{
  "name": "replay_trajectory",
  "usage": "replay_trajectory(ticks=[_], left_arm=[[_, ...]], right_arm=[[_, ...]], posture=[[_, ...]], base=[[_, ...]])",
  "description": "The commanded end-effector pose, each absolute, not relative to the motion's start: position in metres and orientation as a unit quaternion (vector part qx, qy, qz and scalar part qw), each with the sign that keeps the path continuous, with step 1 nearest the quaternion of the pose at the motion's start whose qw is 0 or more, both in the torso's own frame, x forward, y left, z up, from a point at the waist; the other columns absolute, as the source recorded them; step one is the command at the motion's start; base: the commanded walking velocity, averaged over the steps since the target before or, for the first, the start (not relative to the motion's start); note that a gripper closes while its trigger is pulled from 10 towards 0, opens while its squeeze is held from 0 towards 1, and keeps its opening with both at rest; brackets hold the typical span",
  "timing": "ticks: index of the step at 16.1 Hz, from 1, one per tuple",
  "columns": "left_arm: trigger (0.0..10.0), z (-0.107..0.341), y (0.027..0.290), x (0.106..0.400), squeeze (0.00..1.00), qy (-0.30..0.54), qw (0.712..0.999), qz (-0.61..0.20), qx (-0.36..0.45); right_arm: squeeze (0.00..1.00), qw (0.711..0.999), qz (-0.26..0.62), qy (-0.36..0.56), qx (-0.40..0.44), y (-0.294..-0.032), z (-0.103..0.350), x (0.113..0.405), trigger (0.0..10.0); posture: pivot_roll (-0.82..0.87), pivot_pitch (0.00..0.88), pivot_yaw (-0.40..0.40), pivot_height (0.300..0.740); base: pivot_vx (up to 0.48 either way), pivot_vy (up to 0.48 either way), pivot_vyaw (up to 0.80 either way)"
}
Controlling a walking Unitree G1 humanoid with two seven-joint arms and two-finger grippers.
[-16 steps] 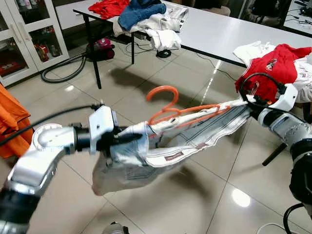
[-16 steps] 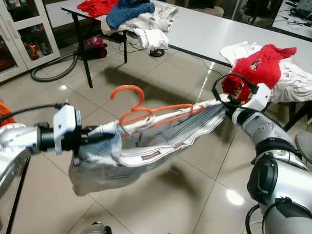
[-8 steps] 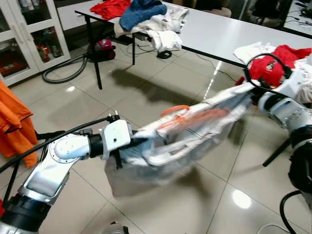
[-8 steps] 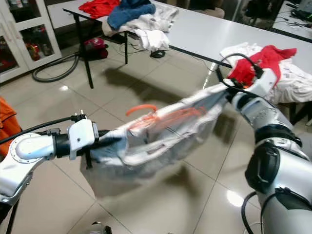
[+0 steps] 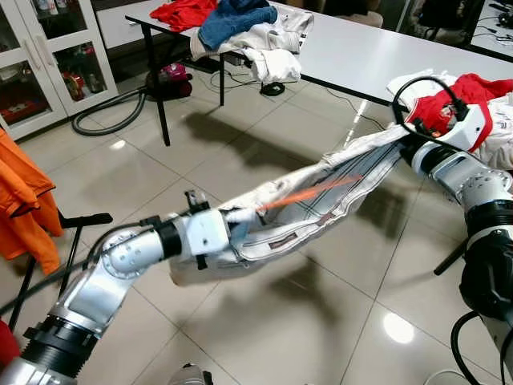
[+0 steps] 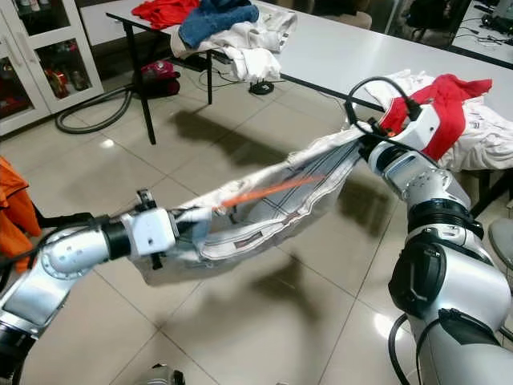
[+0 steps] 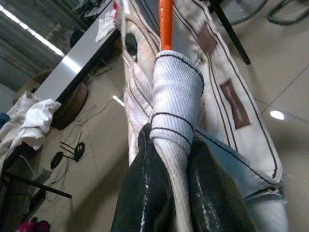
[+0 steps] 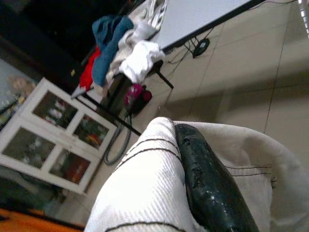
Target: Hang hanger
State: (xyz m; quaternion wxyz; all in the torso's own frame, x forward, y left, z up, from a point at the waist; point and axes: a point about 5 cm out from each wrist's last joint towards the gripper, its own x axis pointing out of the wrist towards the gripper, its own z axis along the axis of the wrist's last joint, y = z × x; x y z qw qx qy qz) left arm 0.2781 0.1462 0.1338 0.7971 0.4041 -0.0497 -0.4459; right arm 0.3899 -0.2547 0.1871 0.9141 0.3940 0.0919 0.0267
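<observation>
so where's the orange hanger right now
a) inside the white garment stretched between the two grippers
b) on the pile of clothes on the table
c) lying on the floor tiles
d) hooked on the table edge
a: the orange hanger shows as a bar within the white garment, which the left gripper and right gripper hold stretched in the air.

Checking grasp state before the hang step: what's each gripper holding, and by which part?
Both hold one whitish garment with an orange hanger inside. Left gripper pinches a bunched ribbed end; right gripper clamps the opposite ribbed end. The garment sags between them.
</observation>
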Motion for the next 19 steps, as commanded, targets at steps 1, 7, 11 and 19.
replay_trajectory(ticks=[1,7,11,19], left_arm=[[10.0,0.129,0.149,0.282,0.0,-0.037,0.793,-0.428,0.433],[10.0,0.12,0.156,0.303,0.0,0.005,0.8,-0.351,0.487],[10.0,0.118,0.165,0.313,0.0,0.036,0.821,-0.3,0.484],[10.0,0.154,0.182,0.308,0.0,-0.031,0.86,-0.269,0.432]], right_arm=[[0.0,0.914,0.037,0.045,0.401,-0.257,0.216,0.395,0.0],[0.0,0.896,0.104,0.069,0.427,-0.218,0.221,0.39,0.0],[0.0,0.896,0.125,0.058,0.421,-0.211,0.237,0.386,0.0],[0.0,0.935,0.033,0.109,0.336,-0.247,0.184,0.364,0.0]], posture=[[-0.12,0.0,-0.066,0.74],[-0.13,0.0,-0.064,0.74],[-0.13,0.0,-0.066,0.74],[-0.13,0.0,-0.079,0.74]], base=[[0.0,0.0,0.0],[0.0,0.0,0.0],[0.0,0.0,0.0],[0.0,0.0,0.0]])
